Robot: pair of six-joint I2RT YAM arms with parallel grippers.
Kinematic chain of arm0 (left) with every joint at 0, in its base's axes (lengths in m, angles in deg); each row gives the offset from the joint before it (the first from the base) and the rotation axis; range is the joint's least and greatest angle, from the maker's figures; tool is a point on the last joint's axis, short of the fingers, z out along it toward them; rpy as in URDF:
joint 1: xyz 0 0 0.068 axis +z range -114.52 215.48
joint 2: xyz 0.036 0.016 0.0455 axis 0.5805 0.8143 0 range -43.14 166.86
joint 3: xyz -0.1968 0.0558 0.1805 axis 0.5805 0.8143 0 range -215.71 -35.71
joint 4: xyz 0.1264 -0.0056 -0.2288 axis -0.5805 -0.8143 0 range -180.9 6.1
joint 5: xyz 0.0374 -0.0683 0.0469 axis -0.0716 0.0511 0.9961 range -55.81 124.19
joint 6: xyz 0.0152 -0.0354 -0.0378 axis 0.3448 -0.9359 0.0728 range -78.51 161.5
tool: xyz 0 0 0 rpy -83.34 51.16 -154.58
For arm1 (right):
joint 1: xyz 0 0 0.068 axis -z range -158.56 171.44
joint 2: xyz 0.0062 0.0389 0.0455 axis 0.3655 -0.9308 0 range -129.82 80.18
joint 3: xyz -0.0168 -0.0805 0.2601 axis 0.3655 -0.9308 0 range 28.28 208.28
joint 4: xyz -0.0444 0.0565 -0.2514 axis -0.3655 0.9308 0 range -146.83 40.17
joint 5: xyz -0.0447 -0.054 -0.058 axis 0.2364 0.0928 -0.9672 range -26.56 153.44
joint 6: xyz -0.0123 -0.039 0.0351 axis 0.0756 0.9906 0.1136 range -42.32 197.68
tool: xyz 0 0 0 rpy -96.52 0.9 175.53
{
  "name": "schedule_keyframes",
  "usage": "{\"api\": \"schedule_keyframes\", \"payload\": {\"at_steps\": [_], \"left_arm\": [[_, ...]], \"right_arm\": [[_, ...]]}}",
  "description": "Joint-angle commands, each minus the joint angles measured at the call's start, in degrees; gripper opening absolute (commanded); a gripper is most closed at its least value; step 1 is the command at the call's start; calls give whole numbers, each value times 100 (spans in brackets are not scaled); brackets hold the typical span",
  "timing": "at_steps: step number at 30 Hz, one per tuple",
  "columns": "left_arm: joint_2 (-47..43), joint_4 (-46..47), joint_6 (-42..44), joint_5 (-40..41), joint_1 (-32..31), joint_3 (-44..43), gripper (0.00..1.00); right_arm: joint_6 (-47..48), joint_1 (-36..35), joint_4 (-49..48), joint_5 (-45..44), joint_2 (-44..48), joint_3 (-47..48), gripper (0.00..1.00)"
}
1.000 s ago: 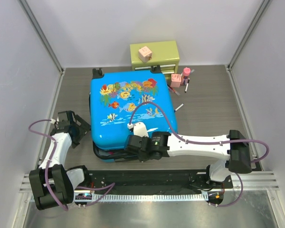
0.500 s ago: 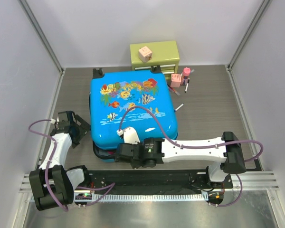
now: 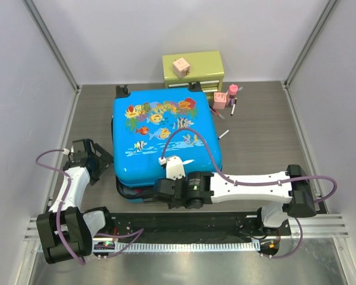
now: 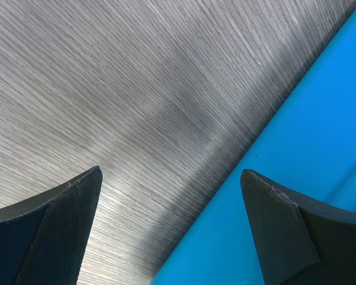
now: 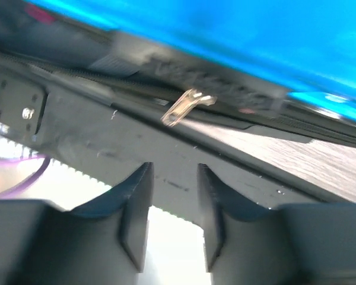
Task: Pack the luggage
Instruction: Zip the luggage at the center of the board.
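Hidden: the inside of the luggage (image 3: 163,133) cannot be seen, as its printed lid is down. In the overhead view the right gripper's fingers are covered by their own wrist. The right wrist view is blurred.
Luggage position: centre of the table (image 3: 261,136), lying flat, wheels at the far end. Its near edge sits just beside the right wrist.
Luggage contents: cannot tell.
Near seam: a dark strip shows under the blue lid, with a metal zipper pull (image 5: 187,105) hanging from it.
Drawer chest (image 3: 193,70): behind the luggage, with a pink cube (image 3: 180,66) on top. Drawer contents cannot be made out.
Right gripper (image 5: 173,178): narrow gap between the fingers, nothing in it, just short of the zipper pull and not touching it.
Left gripper (image 4: 171,172): spread wide, holding nothing, over bare table at the luggage's left side.
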Motion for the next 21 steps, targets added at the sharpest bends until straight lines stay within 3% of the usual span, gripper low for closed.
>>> {"api": "schedule_keyframes", "payload": {"at_steps": [1, 8, 21], "left_arm": [[-72, 73, 93, -557, -175, 83, 100], [-81, 99, 93, -618, -184, 100, 100], [-125, 187, 85, -803, -193, 144, 100]], "right_arm": [[-358, 42, -143, -655, 186, -125, 52], [-516, 42, -601, -1165, 195, -319, 56], [-877, -46, -1277, -1411, 63, -626, 47]]}}
